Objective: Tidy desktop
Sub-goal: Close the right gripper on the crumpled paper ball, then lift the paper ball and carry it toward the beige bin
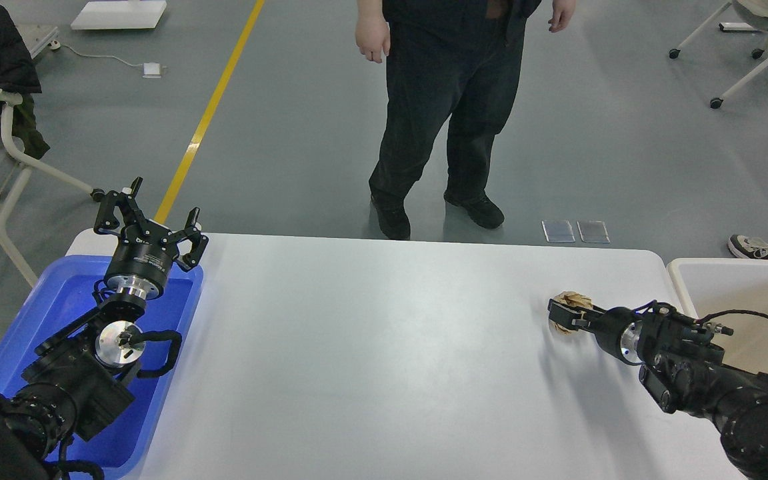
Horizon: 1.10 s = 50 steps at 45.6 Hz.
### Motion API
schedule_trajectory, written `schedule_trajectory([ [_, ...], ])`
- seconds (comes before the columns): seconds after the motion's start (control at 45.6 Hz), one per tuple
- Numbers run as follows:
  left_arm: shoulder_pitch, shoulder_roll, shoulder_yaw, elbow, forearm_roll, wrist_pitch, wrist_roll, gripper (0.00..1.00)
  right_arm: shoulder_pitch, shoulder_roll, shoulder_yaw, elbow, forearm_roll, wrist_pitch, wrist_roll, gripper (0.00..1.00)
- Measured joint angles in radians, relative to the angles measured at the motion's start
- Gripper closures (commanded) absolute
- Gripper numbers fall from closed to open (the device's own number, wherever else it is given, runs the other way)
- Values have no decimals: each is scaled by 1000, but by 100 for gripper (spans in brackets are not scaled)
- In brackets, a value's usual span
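Observation:
The desktop (384, 347) is a large white tabletop filling the middle of the head view. A small crumpled brown paper ball (572, 301) lies on it at the right. My right gripper (563, 313) is down at the ball with its fingers around it and looks shut on it. My left gripper (151, 217) is raised above the far end of the blue tray (44, 313) at the left, fingers spread open and empty.
A cream-white bin (731, 280) stands just off the table's right edge, beside my right arm. A person in dark clothes (451, 113) stands beyond the table's far edge. Chairs stand at far left and far right.

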Motion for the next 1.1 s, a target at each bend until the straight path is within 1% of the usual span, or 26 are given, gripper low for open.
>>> schedule_trajectory([
  [0.11, 0, 0, 0, 0, 0, 0, 0, 0, -8, 2, -2, -4, -7, -10, 0, 50],
  [0.175, 0, 0, 0, 0, 0, 0, 0, 0, -14, 2, -2, -9, -19, -22, 0, 57],
  [0.285, 0, 0, 0, 0, 0, 0, 0, 0, -21, 5, -2, -14, -37, -41, 0, 74],
  [0.307, 0, 0, 0, 0, 0, 0, 0, 0, -23, 6, -2, -16, -41, -45, 0, 78],
  [0.329, 0, 0, 0, 0, 0, 0, 0, 0, -25, 6, -2, -17, -44, -49, 0, 88],
  [0.373, 0, 0, 0, 0, 0, 0, 0, 0, -26, 7, -2, -18, -47, -53, 0, 100],
  [0.701, 0, 0, 0, 0, 0, 0, 0, 0, -37, 14, 9, -23, -56, -71, 4, 100],
  [0.833, 0, 0, 0, 0, 0, 0, 0, 0, -32, 16, 26, -23, -47, -75, 18, 100],
  [0.898, 0, 0, 0, 0, 0, 0, 0, 0, -27, 17, 47, -23, -36, -76, 42, 100],
  [1.096, 0, 0, 0, 0, 0, 0, 0, 0, -16, 17, 109, -22, -11, -69, 149, 100],
])
